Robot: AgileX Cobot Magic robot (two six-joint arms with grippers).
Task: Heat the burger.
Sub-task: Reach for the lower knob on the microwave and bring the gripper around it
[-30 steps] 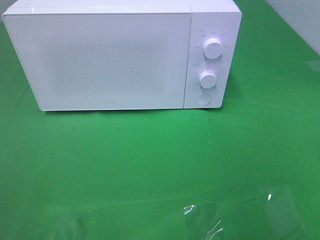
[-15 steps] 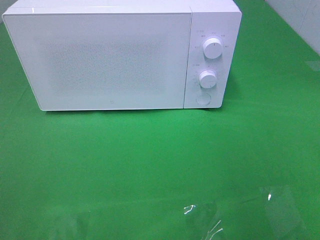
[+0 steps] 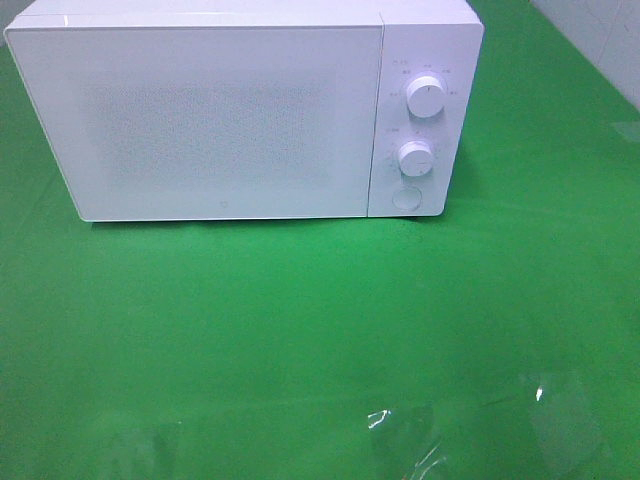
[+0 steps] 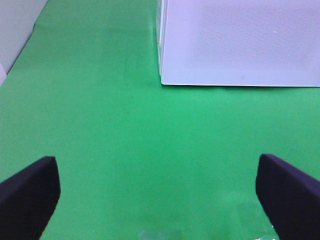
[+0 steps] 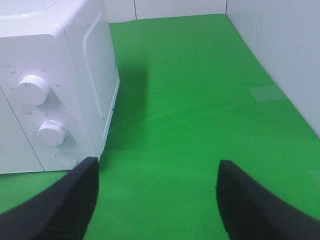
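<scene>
Microwave (image 3: 240, 120) stands at the back of the bench (image 3: 300, 330), left of centre, its door (image 3: 200, 160) facing forward. The control panel (image 3: 398, 60) sits right of the door: upper dial (image 3: 426, 98) on top, lower dial (image 3: 415, 158) just beneath, round button (image 3: 406, 196) under that. The bench runs on in front and off right to the wall (image 3: 600, 40). Left tool (image 4: 160, 200) hangs before the door's left corner, and right tool (image 5: 157, 200) hangs before the panel end.

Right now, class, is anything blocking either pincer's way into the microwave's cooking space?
Yes: the microwave has its white door shut across the front. The left pincer and right pincer hang open over the green cloth. No burger shows.
</scene>
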